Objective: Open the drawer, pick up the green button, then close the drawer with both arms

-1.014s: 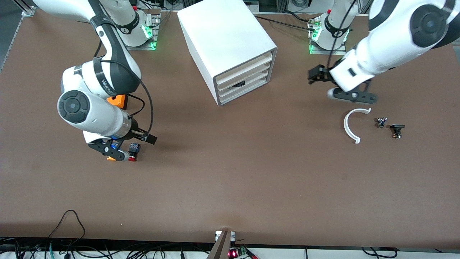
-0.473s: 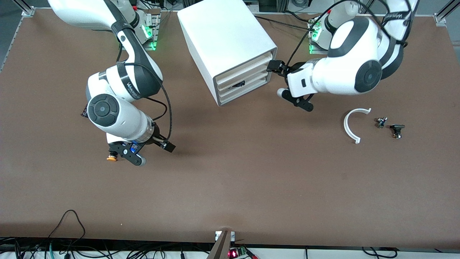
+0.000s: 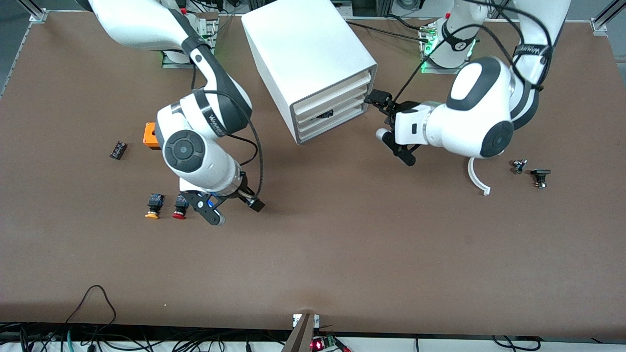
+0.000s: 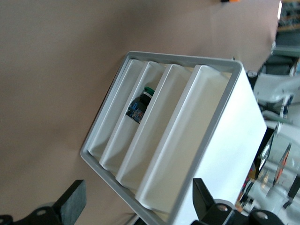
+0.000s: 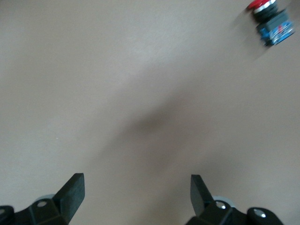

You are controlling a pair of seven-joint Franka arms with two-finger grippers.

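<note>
My left wrist view shows the green button (image 4: 140, 104) inside the cabinet (image 3: 313, 63), unreadable from the front, where the left gripper (image 3: 389, 124) and right gripper (image 3: 234, 211) hang spread, empty.

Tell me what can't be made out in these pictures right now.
- Green button: left wrist view shows only part of it, wedged between drawer trays; in the front view it is just a dark speck inside the cabinet.
- Curved white piece: front view, its upper part is covered by the left arm.
- Two small dark parts: front view, too small to identify.
- Red button: right wrist view, blurred, partly cut off by the picture's edge.
</note>
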